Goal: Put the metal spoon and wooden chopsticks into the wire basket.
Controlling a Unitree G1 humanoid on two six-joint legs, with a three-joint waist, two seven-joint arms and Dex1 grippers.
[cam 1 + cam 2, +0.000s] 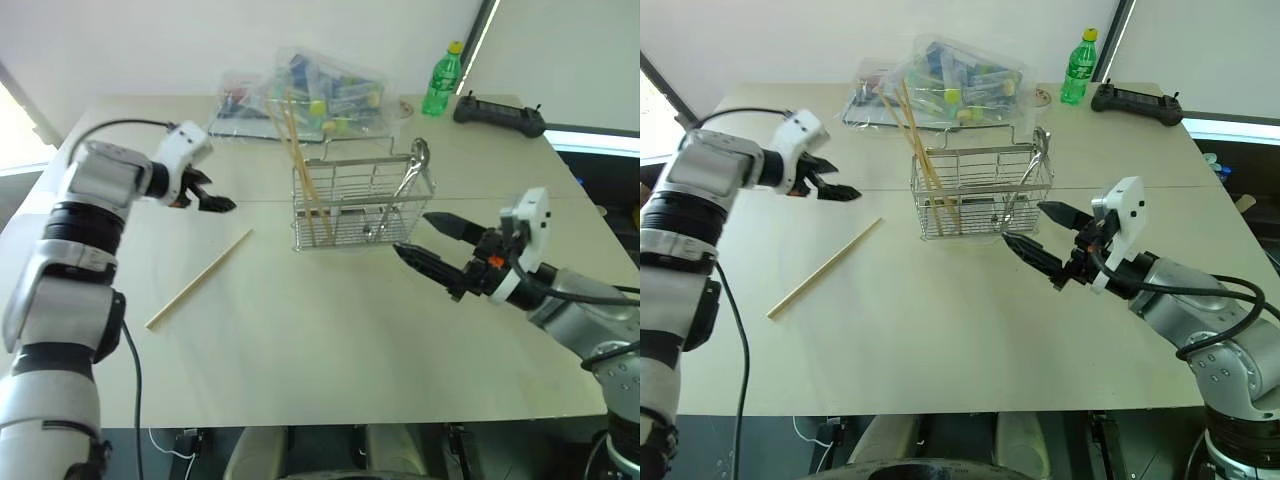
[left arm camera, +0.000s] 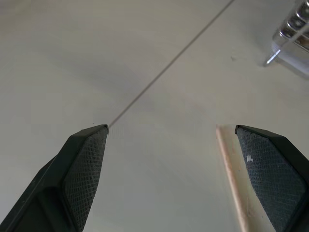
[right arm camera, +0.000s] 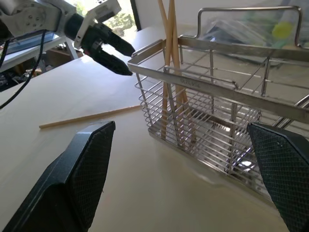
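one pale wooden chopstick (image 1: 198,279) flat on table (image 1: 300,360), others upright in wire basket (image 1: 350,205)

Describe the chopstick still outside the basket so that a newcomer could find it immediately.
Start at the wire basket in the middle of the pale table. Below the left gripper, one wooden chopstick lies flat and slanted on the tabletop. The other chopsticks stand inside the basket.

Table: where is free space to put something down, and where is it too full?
The table is bare along the near edge, between the loose chopstick and the right pincer. Another bare patch lies right of the wire basket, below the black controller. It is crowded behind the basket: the plastic bag and green bottle.
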